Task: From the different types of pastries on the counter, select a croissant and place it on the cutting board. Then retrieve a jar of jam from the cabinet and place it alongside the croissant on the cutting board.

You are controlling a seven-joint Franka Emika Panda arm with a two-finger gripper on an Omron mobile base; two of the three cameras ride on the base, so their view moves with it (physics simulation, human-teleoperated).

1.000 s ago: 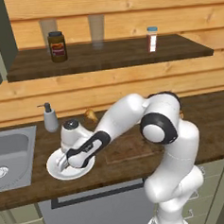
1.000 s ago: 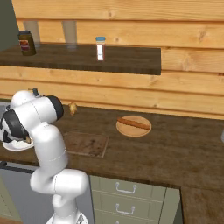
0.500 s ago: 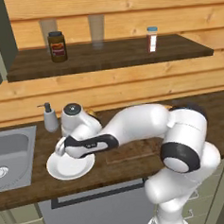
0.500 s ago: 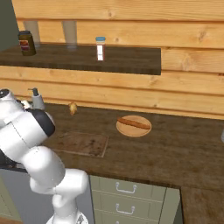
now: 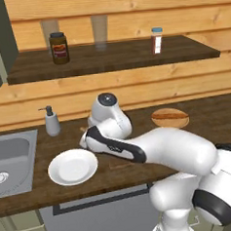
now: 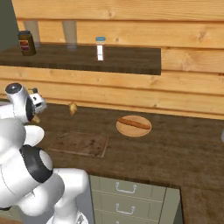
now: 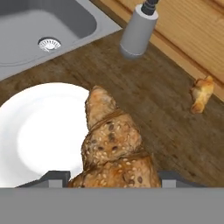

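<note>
- We've got the croissant wedged between the two dark fingertips, so the gripper is clamped on it, with the pointy end sticking out away from the hand.
- In the hand view the croissant hangs over the right rim of the white plate, partly above the dark wood counter.
- The plate sits near the front edge of the counter, just beside the sink, in the left base view too.
- The soap dispenser stands at the back edge of the counter next to the sink's corner.
- A second, small pastry lies further along the back edge near the wall.
- The cutting board lies flat towards the counter's front edge, well apart from the gripper in the right base view.
- A wooden plate with a long pastry sits mid-counter, beyond the board.
- The jam jar stands near the left end of the shelf, with a small white-and-red bottle further right.
</note>
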